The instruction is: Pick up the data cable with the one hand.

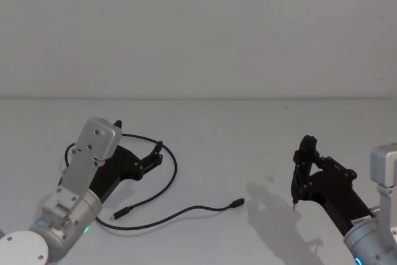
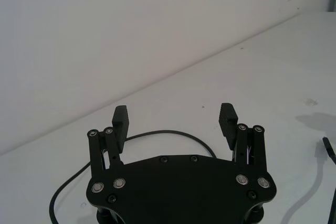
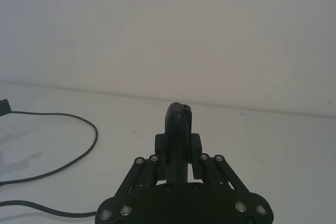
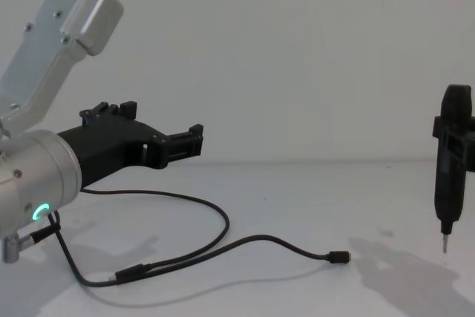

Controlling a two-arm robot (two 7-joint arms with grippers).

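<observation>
From the head, the left gripper reaches forward on the left side of the white table, its two fingers spread apart with nothing between them. The black cable lies flat on the table. One part curves round the gripper's front. The rest runs toward the middle, where a plug ends it. The other plug lies near the left arm. On the right, the right gripper is clamped on a pen-shaped tool, well apart from the cable.

At the left wrist, the left gripper has its fingers wide apart, and the cable arcs across the table beyond them.

At the right wrist, the right gripper grips the tool, with the cable off to one side.

From the chest, the left gripper hangs above the table, clear of the cable below it. The tool points down, its tip just above the table.
</observation>
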